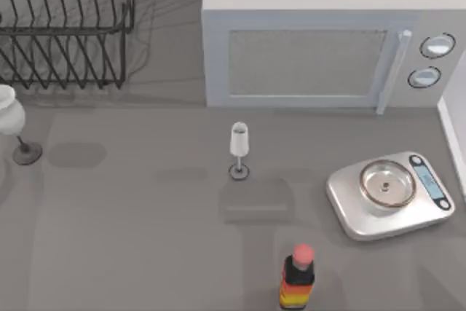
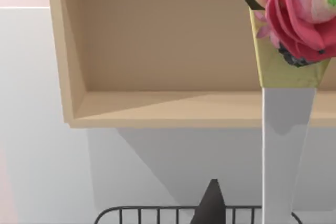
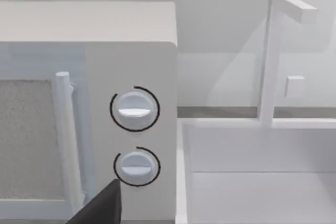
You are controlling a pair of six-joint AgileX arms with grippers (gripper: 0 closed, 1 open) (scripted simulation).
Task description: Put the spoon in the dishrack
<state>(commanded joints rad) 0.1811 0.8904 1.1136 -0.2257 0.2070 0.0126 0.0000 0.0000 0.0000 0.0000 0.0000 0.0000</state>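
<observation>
In the left wrist view a tall white vase of flowers stands upright, close to the camera. Its pink flowers in a yellow wrap are at the upper end. A dark part of my left gripper (image 2: 212, 205) rises to the left of the vase; I cannot tell whether it holds the spoon. The dishrack (image 1: 65, 27), black wire with slanted bars, stands at the table's back left. Its top rail (image 2: 157, 211) lies beyond the vase. My right gripper (image 3: 100, 208) is parked facing the microwave's knobs.
A white microwave (image 1: 320, 56) fills the back right. A small clear stemmed glass (image 1: 239, 143) stands mid-table, a silver scale (image 1: 389, 194) at right and a striped bottle (image 1: 297, 282) at the front. A white stemmed object (image 1: 9, 111) is at the left edge. A wooden shelf (image 2: 157, 51) hangs above the rack.
</observation>
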